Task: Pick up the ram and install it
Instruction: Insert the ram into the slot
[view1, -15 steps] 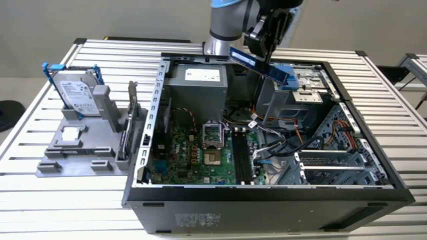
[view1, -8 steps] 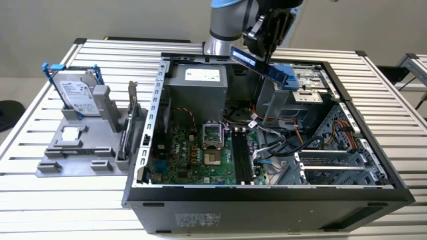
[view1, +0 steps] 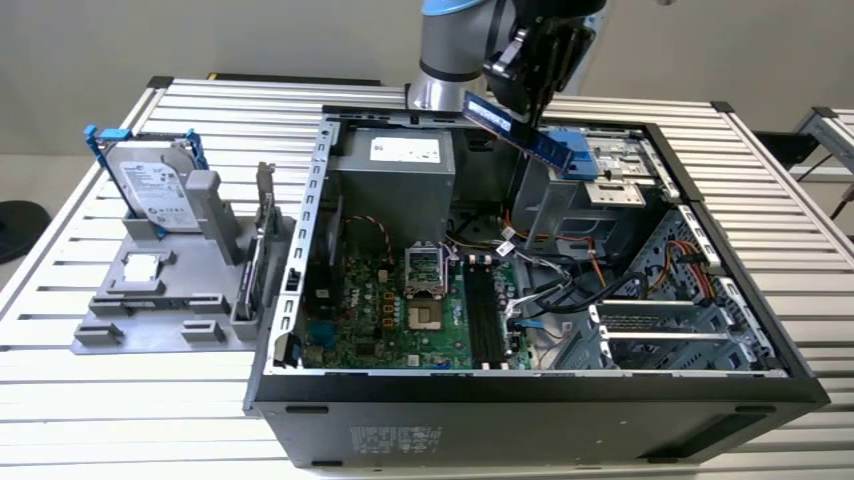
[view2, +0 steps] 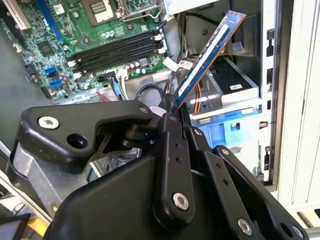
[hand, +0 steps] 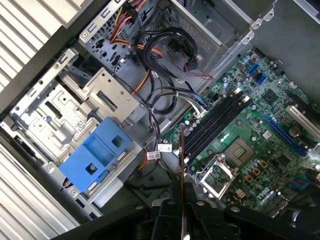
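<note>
Ram (view1: 515, 130) is held in the air above the far part of the open computer case (view1: 534, 415), tilted, and is touched by nothing in the case. The middle of it is clamped between the fingers of the end effector (view1: 511, 108), which is closed on the ram. One end is pointed down toward the blue bracket (view1: 571, 150) inside the case. In the second wrist view the ram's blue edge is seen rising from the black fingers (view2: 172, 150).

Well apart from the ram, a row of black memory slots (view1: 487, 320) is laid out on the green motherboard (view1: 387, 320), beside the processor socket (view1: 422, 268).

Outside the case, toward the exterior view's left, a silver hard drive (view1: 154, 185) is propped in a grey holder (view1: 160, 300) on the slatted table (view1: 107, 410).
</note>
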